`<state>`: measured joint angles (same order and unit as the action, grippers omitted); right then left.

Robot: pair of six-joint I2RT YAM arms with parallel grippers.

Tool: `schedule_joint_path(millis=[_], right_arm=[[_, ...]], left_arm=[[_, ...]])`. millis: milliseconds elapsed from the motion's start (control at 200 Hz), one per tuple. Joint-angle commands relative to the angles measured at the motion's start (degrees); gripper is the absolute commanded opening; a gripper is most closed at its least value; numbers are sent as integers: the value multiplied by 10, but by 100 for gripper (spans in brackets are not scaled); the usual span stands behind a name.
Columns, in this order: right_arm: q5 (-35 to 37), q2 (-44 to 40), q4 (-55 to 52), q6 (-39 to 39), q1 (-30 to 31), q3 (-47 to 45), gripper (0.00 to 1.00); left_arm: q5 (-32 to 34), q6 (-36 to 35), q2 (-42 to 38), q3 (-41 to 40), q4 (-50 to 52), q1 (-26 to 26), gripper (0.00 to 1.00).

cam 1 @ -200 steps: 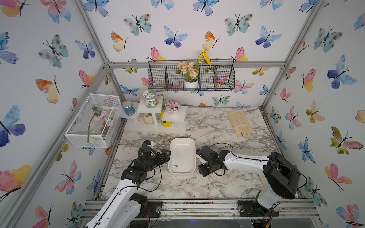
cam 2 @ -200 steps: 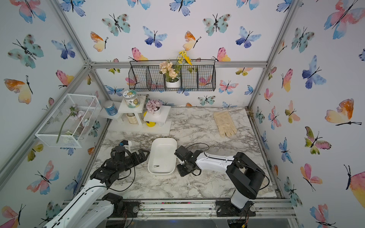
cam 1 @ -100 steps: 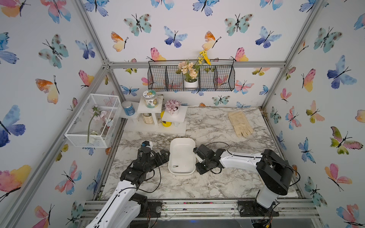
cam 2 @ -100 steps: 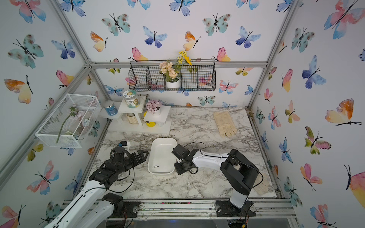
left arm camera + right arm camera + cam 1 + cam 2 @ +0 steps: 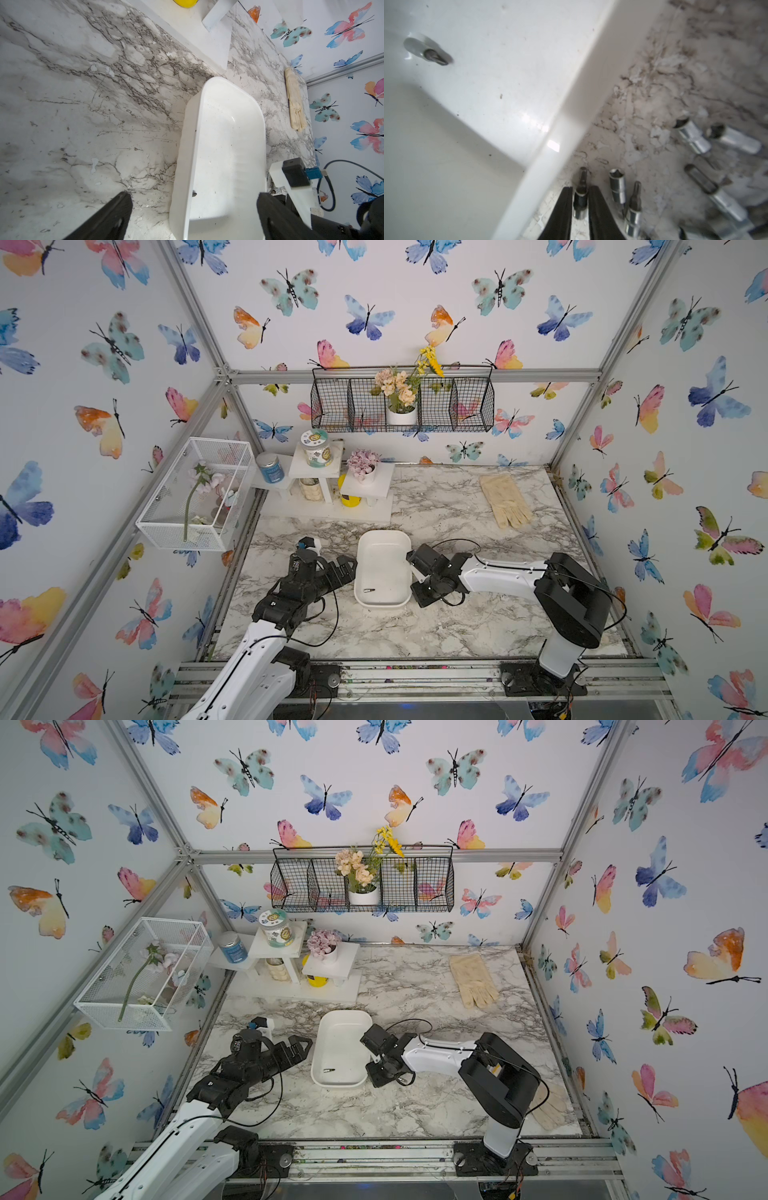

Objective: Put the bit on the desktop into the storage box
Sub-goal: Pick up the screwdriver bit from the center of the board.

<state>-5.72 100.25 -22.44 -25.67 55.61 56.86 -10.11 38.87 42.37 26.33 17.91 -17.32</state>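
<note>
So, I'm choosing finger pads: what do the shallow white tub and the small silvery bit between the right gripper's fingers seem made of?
The shallow white tub looks like glossy moulded plastic: smooth rounded rim, bright highlights. The small silvery bit in the right gripper looks like steel, perhaps plated: shiny silvery base, duller dark shank; the exact metal is unclear.

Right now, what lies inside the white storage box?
One small metal bit lies on the floor of the storage box, near its front end. Nothing else shows there; its floor is not covered.
</note>
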Motion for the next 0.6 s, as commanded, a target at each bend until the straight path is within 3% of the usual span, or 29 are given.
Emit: schedule_joint_path(millis=[0,591], right_arm=[[19,7,-29,-3,5,12,19],[60,-39,-68,-3,5,30,14]], left_arm=[[13,-1,-7,-8,10,2,99],[15,-1,-3,-8,10,3,99]])
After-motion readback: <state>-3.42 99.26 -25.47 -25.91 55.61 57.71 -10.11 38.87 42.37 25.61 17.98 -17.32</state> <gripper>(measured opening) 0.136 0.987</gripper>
